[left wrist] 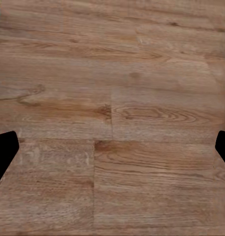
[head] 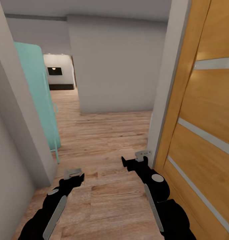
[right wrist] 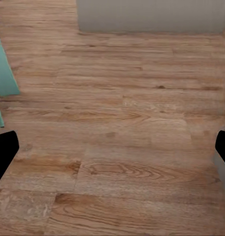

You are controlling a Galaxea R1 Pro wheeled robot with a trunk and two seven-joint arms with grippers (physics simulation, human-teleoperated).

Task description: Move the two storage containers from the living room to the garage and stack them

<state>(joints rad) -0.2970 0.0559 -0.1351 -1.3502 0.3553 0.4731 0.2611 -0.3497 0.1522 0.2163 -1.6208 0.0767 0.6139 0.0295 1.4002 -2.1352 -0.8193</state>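
Head view of a narrow passage floored with light wood planks (head: 104,140). An orange-brown wooden door (head: 208,126) with pale horizontal stripes stands open at 3 o'clock, its edge beside a white door frame (head: 166,83). A grey wall (head: 14,126) closes the scene from 8 to 10 o'clock, and just beyond it stands a mint-green cabinet (head: 36,90) on thin legs. A plain grey wall block (head: 118,66) fills 12 o'clock; between it and the cabinet, at 11 o'clock, the passage runs on toward a distant lit room with a small dark panel (head: 54,71) on its far wall.

Both black arms reach forward low over the planks. The left gripper (head: 73,173) sits at 7 o'clock and the right gripper (head: 143,154) at 5 o'clock, near the foot of the door frame. In each wrist view the two dark fingertips (left wrist: 4,155) (right wrist: 4,152) lie at opposite edges with bare planks between them: jaws spread wide, nothing held. The storage containers appear nowhere in these views, so their position cannot be told
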